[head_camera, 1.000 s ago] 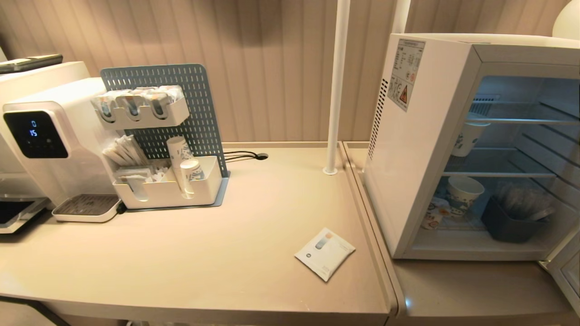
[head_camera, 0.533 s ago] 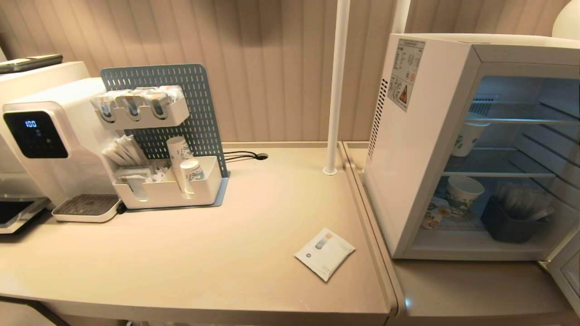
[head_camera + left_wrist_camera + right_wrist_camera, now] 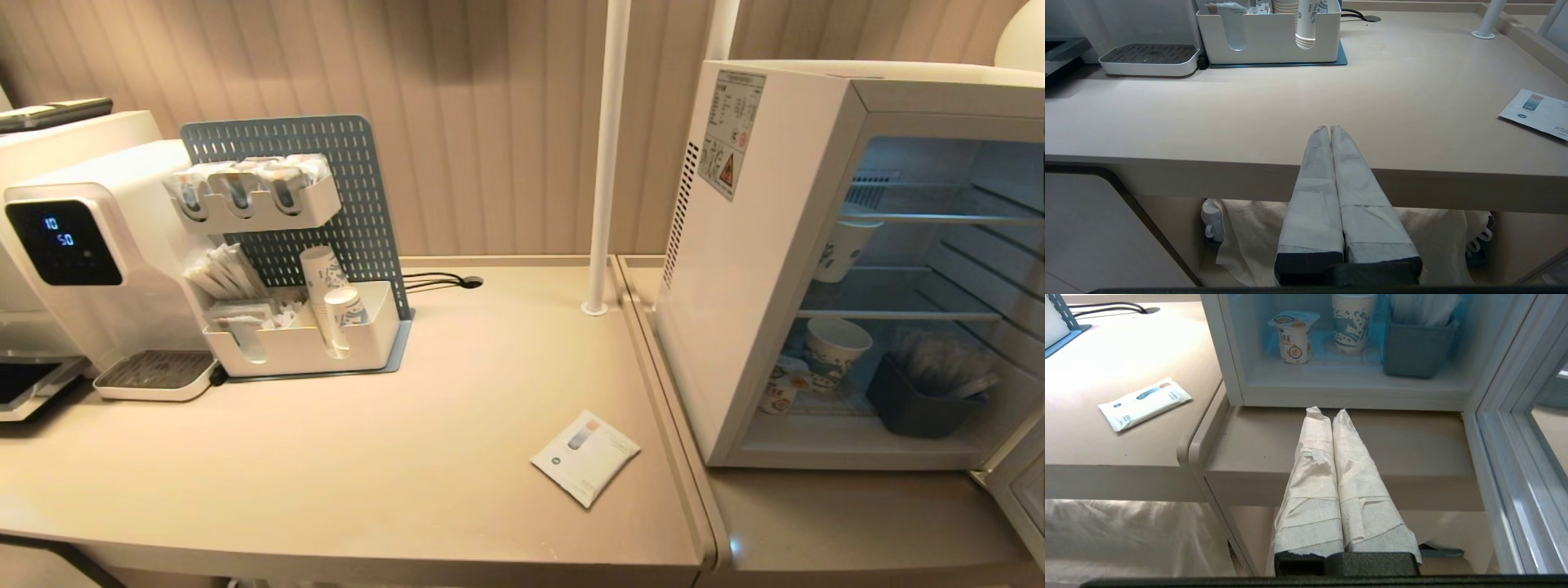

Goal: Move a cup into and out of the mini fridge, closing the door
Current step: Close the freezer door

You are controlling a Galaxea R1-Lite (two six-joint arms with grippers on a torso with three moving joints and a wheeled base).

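fridge (image 3: 759, 269): white box on the right end of the counter (image 3: 457, 425), open front facing the robot, wire shelves inside; warning sticker on its left side wall
door (image 3: 1515, 457): swung fully open to the right, pale frame edge-on beside the fridge; only its lower corner shows in head view (image 3: 1016, 486)
cup (image 3: 1292, 336): small white cup, orange label, flat sealed top; upright on the fridge floor, front left, just beside the left wall; in head view partly hidden by the fridge frame (image 3: 782, 385)
paper cup (image 3: 1352, 320): patterned, upright just right of the cup, apart from it; also in head view (image 3: 833, 347)
second paper cup (image 3: 841, 249): on the middle shelf, left side
bin (image 3: 1414, 349): dark grey-blue, on the fridge floor right of the paper cup, clear wrapped items sticking out of it
left gripper (image 3: 1329, 130): wrapped fingers pressed together, holding nothing; low in front of the counter's front edge, tips level with that edge; not seen in head view
right gripper (image 3: 1327, 411): wrapped fingers pressed together, empty; below and in front of the open fridge, tips pointing at its bottom sill, well short of the cup; not seen in head view
sachet (image 3: 584, 456): flat white packet lying on the counter, near the fridge's left front corner, not touching
organizer (image 3: 302, 327): white tray with grey pegboard at the counter's back left, holding stacked paper cups and sachets
dispenser (image 3: 82, 253): white machine left of the organizer, dark lit display, drip tray below
pole (image 3: 606, 155): white, upright between organizer and fridge
cable (image 3: 441, 282): black, running into a hole in the counter behind the organizer
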